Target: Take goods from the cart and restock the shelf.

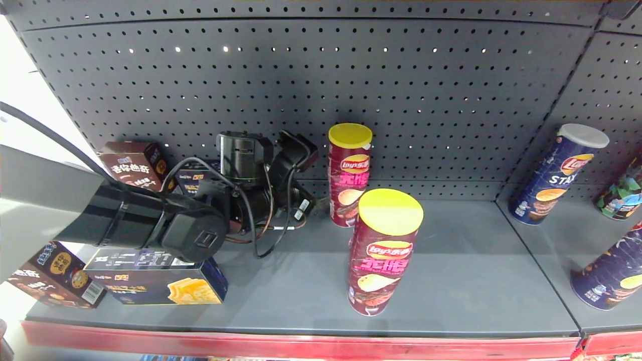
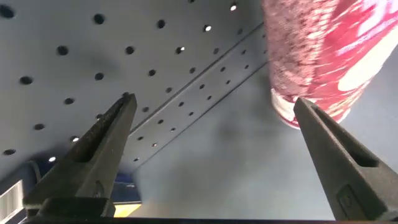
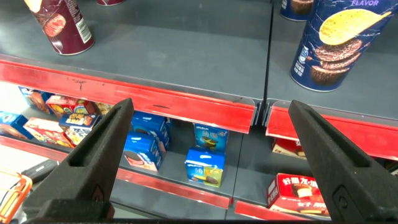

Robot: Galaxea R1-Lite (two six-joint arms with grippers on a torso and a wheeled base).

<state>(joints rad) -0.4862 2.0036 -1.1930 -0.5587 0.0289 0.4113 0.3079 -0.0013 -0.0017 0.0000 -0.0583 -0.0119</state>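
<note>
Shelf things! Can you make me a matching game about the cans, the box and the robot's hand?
Things:
1 front red can
2 back blue can
3 blue cracker box
4 left gripper

Clues:
a open wide
b grey lid
c lying at the front left of the shelf
d yellow lid

Pairs: 1-d, 2-b, 3-c, 4-a

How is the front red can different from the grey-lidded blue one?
The front red can has a yellow lid; the blue can has a grey one. The red can stands near the front of the shelf, the blue can near the back. Both are lidded tubes.
</note>
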